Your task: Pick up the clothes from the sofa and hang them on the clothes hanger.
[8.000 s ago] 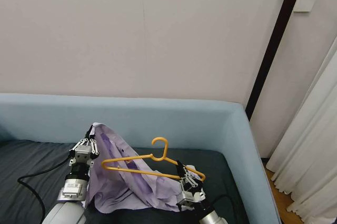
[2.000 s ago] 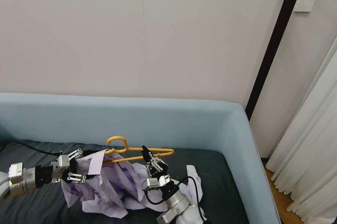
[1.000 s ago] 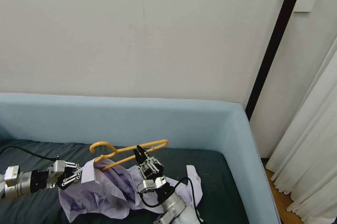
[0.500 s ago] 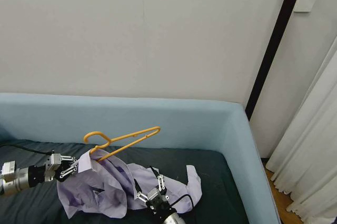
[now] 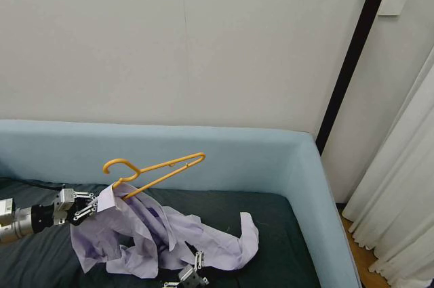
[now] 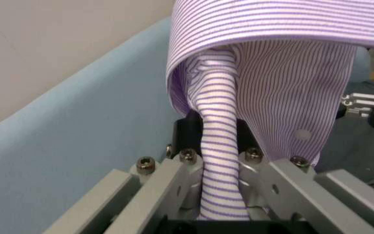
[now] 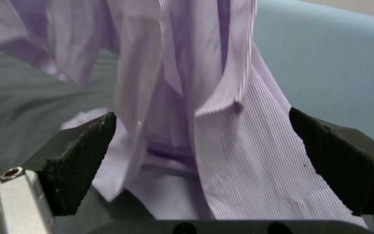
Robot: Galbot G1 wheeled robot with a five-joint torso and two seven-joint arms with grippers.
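Blue sofa point(image 5: 224, 149), plain wall behind. My left gripper point(image 5: 80, 207) has its fingers pinched on the purple shirt point(image 5: 135, 230) by the collar, orange hanger point(image 5: 163, 166) sticking out just above them. My right gripper point(image 5: 188, 276) has its fingers wide, holding nothing, shirt just ahead of them. Hanger looks only partly in, so roughly halfway I'd guess.

the lilac striped shirt point(image 5: 146, 237) lay crumpled on the dark seat of the pale blue sofa point(image 5: 224, 152), toward 7 o'clock in the head view. its collar part was held up at the 10 o'clock side, a thin fold pinched in the left gripper point(image 5: 89, 207). the orange hanger point(image 5: 169, 162) stuck out of the collar, tilted, with its long end pointing to 2 o'clock. one sleeve trailed to 3 o'clock.
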